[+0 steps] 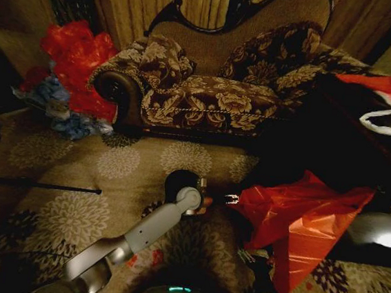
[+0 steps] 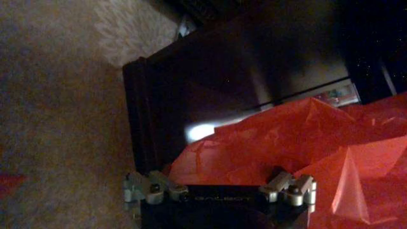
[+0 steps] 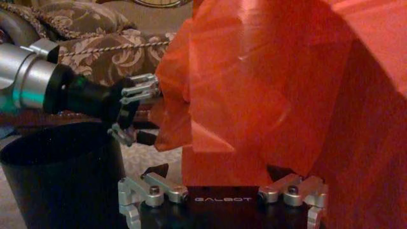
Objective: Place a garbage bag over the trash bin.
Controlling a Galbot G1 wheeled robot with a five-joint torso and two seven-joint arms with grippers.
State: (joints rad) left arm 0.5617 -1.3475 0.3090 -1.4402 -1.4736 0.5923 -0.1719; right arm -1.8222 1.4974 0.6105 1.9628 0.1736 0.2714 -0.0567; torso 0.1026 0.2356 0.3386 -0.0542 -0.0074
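Garbage bag (image 1: 299, 226) hanging bunched to the right of the trash bin (image 1: 180, 182) — not over its rim yet, mouth still to be carried leftward. Right gripper (image 3: 226, 179) open just below the bag's edge. Left gripper (image 1: 219, 200) nearer the bin, between bin and bag at the bag's edge — spread open.

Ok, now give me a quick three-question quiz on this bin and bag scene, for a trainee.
1. True or false: the garbage bag already covers the trash bin.
2. Which gripper reaches in between the bin and the bag in the head view? A: left gripper. B: right gripper.
3. What furniture stands behind the bin?
Key: 1 false, the bag hangs beside the bin. 2 A. 3 the sofa.
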